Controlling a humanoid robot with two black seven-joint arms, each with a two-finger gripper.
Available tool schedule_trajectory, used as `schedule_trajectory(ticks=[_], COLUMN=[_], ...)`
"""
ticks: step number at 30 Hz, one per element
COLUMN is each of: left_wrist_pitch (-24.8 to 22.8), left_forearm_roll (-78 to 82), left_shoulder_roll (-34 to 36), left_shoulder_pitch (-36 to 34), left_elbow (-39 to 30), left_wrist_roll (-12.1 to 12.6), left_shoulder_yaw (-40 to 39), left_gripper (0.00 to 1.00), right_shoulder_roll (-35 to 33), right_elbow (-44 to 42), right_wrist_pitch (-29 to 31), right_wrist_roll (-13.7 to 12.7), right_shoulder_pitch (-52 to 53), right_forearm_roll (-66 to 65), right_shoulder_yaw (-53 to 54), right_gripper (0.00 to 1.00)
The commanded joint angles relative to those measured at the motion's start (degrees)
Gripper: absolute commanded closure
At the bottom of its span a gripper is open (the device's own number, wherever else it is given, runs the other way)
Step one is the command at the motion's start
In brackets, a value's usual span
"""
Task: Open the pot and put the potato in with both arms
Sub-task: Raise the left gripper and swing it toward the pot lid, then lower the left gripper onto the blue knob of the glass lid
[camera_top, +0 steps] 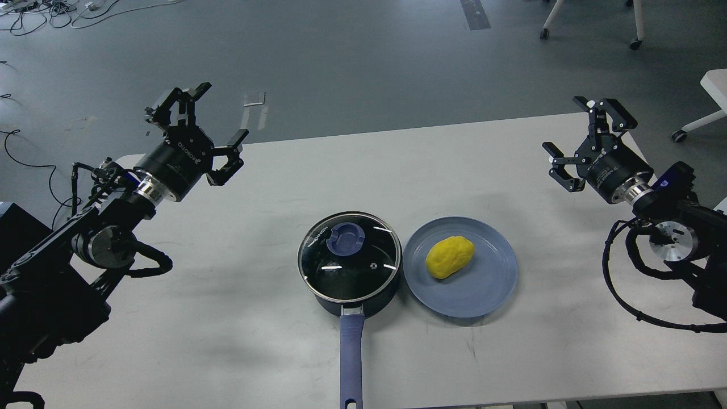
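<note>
**A:** What sits closest to the near edge of the table (227,341)?

**B:** The pot (351,301), about midway along that edge. Its blue-purple handle (351,358) points straight at the near edge and runs past it. The glass lid (349,255) is on, with a blue knob (345,238) on top (set a little toward the far left of the lid).

**A:** And the potato?

**B:** The potato (450,257) lies on the blue plate (483,295), which is just right of the pot; their rims look to be touching or nearly so, I cannot tell which. The potato rests left of the plate's centre, lying aslant.

**A:** Where are the arms?

**B:** Further back, well apart from the pot and plate. The left arm (85,250) comes in over the table's left edge, and the left gripper (204,128) hangs above the far left corner, its fingers spread wide with nothing between them. The right arm (670,238) enters at the right edge, and the right gripper (588,142) sits above the far right corner, also splayed apart and holding nothing.

**A:** Anything past the table?

**B:** Grey floor (363,62), loose cables (51,14) at the far left, and chair legs on casters (590,23) at the far right.
</note>
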Motion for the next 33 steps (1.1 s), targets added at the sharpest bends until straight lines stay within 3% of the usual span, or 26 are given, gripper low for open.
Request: schedule_trajectory(ticks=[1, 12, 16, 25, 28, 33], left_wrist_pitch=[0.02, 0.02, 0.02, 0.02, 0.02, 0.02], left_forearm_roll=[0.09, 1.06, 7.81, 27.23, 42.04, 67.30], left_shoulder_roll=[-0.04, 2.50, 5.76, 16.04, 17.27, 15.70], left_shoulder_pitch=[0.62, -0.70, -5.52, -12.91, -13.71, -13.53], left_elbow=[0.04, 0.66, -0.48, -23.49, -32.09, -37.92], left_wrist_roll=[0.03, 0.82, 1.00, 0.21, 0.12, -3.48], left_shoulder_yaw=[0.01, 0.09, 0.62, -0.26, -0.17, 0.27], left_gripper=[0.02, 0.02, 0.02, 0.02, 0.02, 0.02], right_shoulder_roll=[0.00, -0.44, -0.79, -0.88, -0.88, -0.88], right_elbow=[-0.09, 0.00, 0.09, 0.00, 0.00, 0.09], right_wrist_pitch=[0.00, 0.00, 0.00, 0.00, 0.00, 0.00], right_wrist_roll=[0.00, 0.00, 0.00, 0.00, 0.00, 0.00], right_shoulder_pitch=[-0.11, 0.24, 0.59, 0.60, 0.60, 0.51], right_forearm_roll=[0.00, 0.00, -0.09, -0.18, -0.18, -0.18], right_shoulder_yaw=[-0.04, -0.57, -0.92, -1.19, -1.45, -1.45], right_gripper=[0.00, 0.00, 0.00, 0.00, 0.00, 0.00])
